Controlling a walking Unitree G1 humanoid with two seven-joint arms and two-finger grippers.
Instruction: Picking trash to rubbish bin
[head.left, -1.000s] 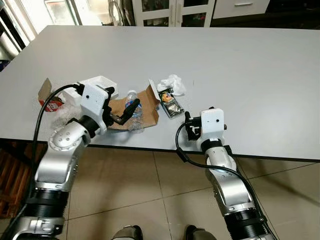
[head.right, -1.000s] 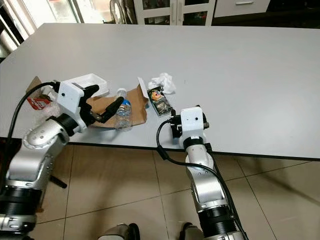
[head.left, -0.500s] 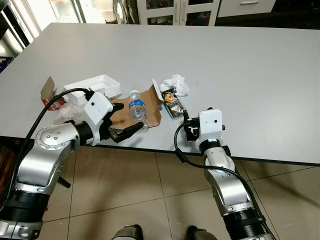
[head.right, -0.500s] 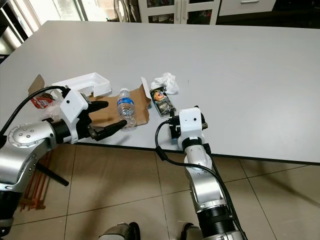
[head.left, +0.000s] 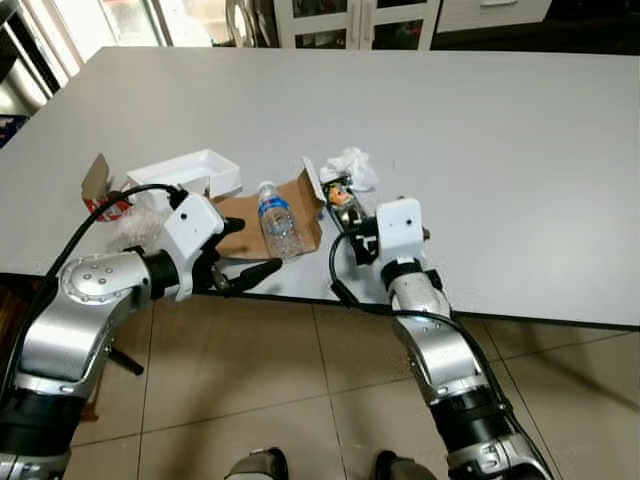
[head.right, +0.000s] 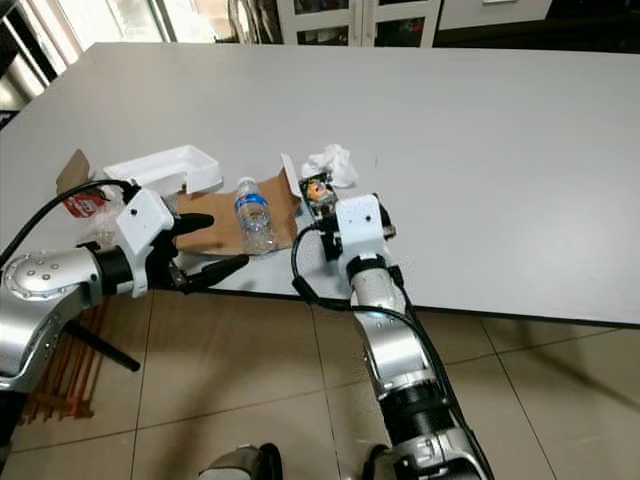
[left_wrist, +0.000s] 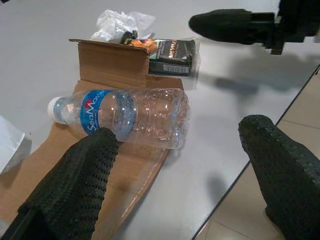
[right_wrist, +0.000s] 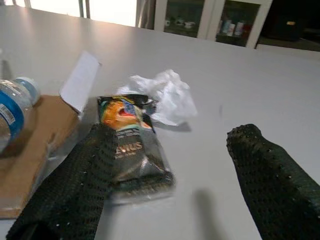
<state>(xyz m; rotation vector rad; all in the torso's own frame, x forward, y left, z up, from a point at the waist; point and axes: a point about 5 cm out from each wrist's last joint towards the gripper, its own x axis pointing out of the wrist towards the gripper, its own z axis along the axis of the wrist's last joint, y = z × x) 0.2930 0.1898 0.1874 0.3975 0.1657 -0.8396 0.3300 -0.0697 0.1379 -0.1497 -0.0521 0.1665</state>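
The right arm's gripper covers only the near end of the packet (head.right: 318, 190) near the table's (head.right: 500, 150) front edge. The red wrapper (head.left: 108, 208) at the left end sits half behind a cable — its print unreadable.

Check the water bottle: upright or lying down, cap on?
Lying down. The bottle rests on its side on the flattened cardboard, white cap on, and looks empty and slightly crushed.

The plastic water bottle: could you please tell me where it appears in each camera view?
Left eye view: plastic water bottle lies on the cardboard sheet, near the table's front edge.
Right eye view: left of centre, on the same cardboard.
Left wrist view: centre, lying on its side, beyond the open left tool.
Right wrist view: partly visible at the frame's edge.
Shared landmark: the dark snack packet.
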